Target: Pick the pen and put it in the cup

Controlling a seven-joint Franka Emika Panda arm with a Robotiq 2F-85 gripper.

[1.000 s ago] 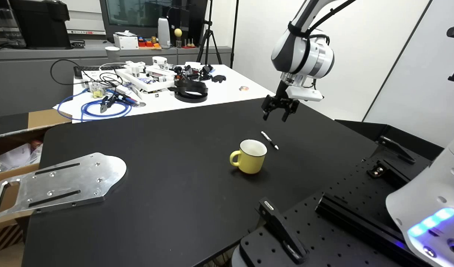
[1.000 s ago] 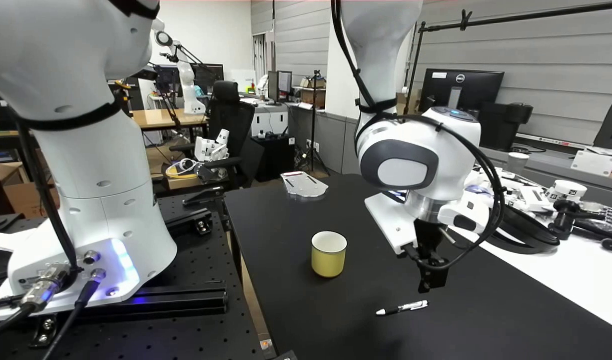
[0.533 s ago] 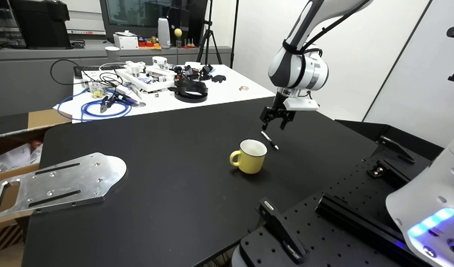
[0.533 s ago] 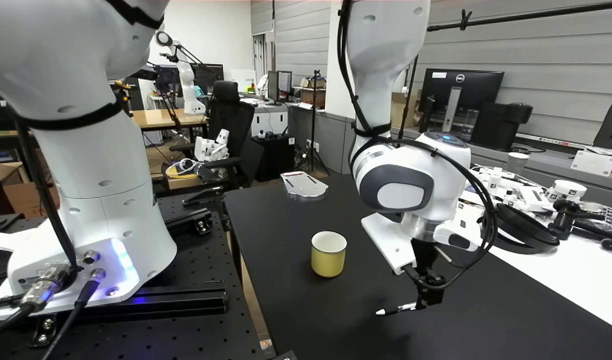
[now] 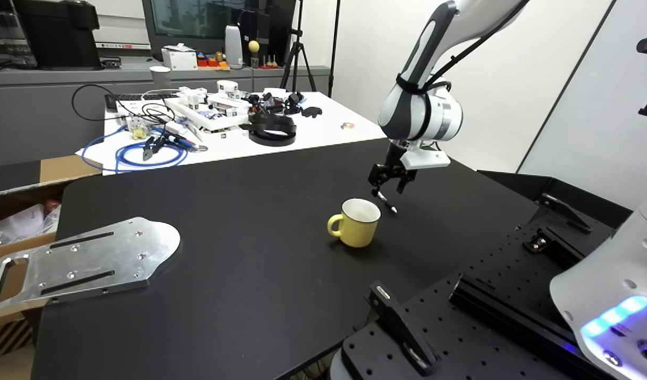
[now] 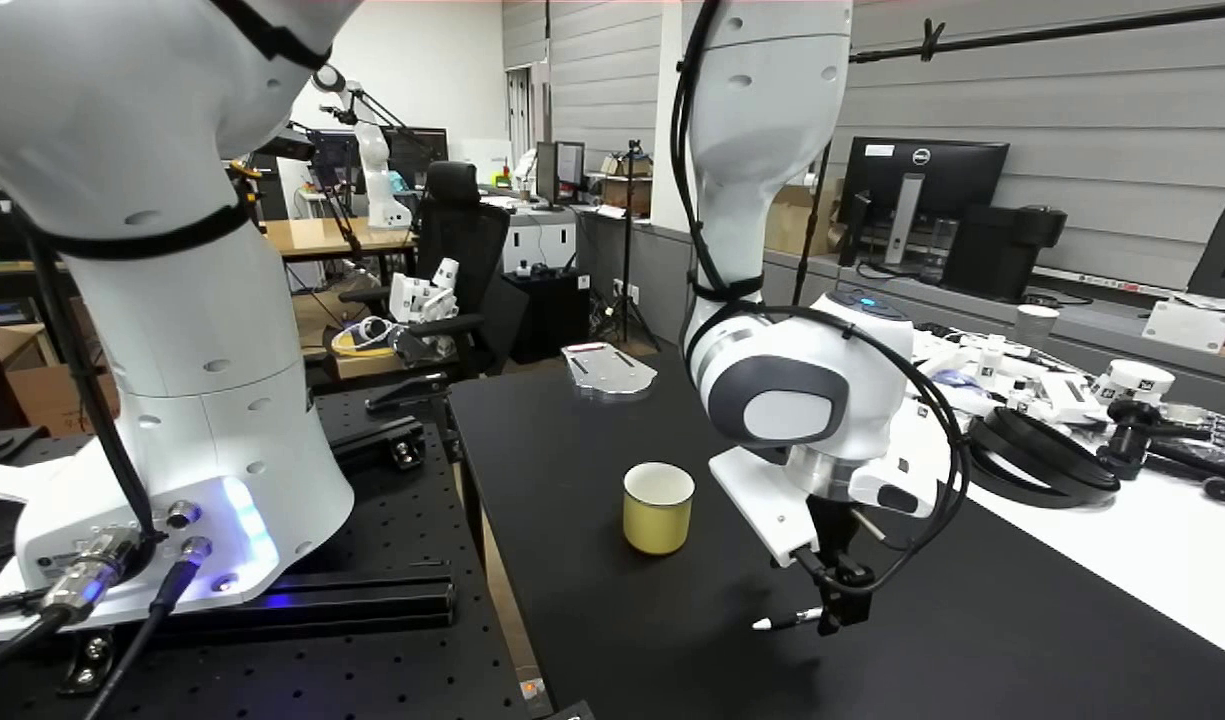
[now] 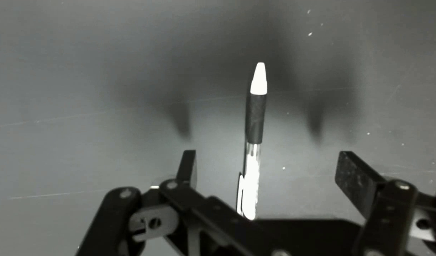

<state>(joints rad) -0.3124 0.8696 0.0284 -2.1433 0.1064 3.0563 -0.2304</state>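
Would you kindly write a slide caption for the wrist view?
Open gripper above a white-tipped pen lying ungrasped on the dark tabletop, one jaw to either side.

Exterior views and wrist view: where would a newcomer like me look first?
Probably at the bright yellow mug, standing upright on the black table in both exterior views. Next, perhaps, the blue light glowing on the white robot base, also in both. In the wrist view, the white-tipped pen stands out, seen between the two sides of the open gripper.
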